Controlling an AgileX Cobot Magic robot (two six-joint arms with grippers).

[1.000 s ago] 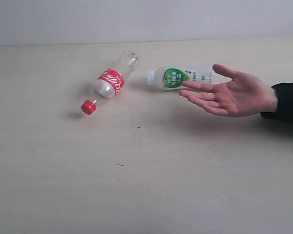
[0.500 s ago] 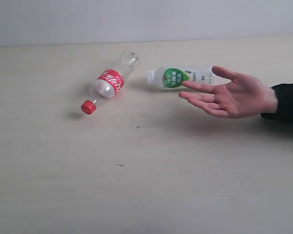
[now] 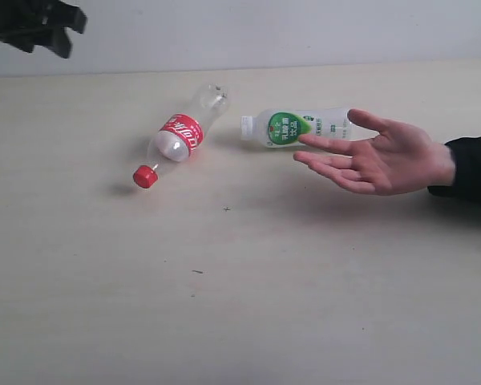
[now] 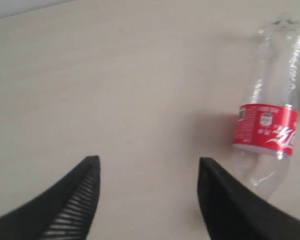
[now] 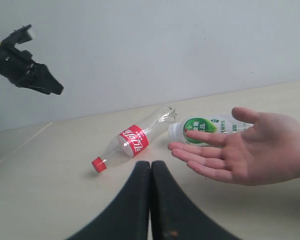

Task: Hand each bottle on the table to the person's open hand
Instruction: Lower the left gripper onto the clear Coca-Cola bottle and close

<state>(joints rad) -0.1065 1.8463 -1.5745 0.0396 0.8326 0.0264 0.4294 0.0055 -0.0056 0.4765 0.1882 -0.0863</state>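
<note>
Two bottles lie on their sides on the pale table point(image 3: 240, 305). The clear bottle with red label and red cap point(image 3: 179, 136) point(image 4: 267, 120) point(image 5: 135, 140) rests at centre-left. The white green-labelled bottle point(image 3: 293, 127) point(image 5: 202, 127) lies just right of it, partly behind the fingers of the person's open hand point(image 3: 377, 154) point(image 5: 240, 150), which hovers palm up. My left gripper point(image 3: 44, 28) point(image 4: 147, 170) hangs open high at the far left, above the table beside the clear bottle. My right gripper point(image 5: 151, 167) is shut on nothing, well short of the bottles. The yellow bottle and the illustrated bottle are out of view.
A plain pale wall point(image 3: 305, 32) runs behind the table's far edge. The person's dark sleeve point(image 3: 469, 168) enters from the right. A few tiny dark specks point(image 3: 227, 209) mark the tabletop.
My left gripper has come into the exterior view at the top left corner. The bottles and the hand have stayed put.
</note>
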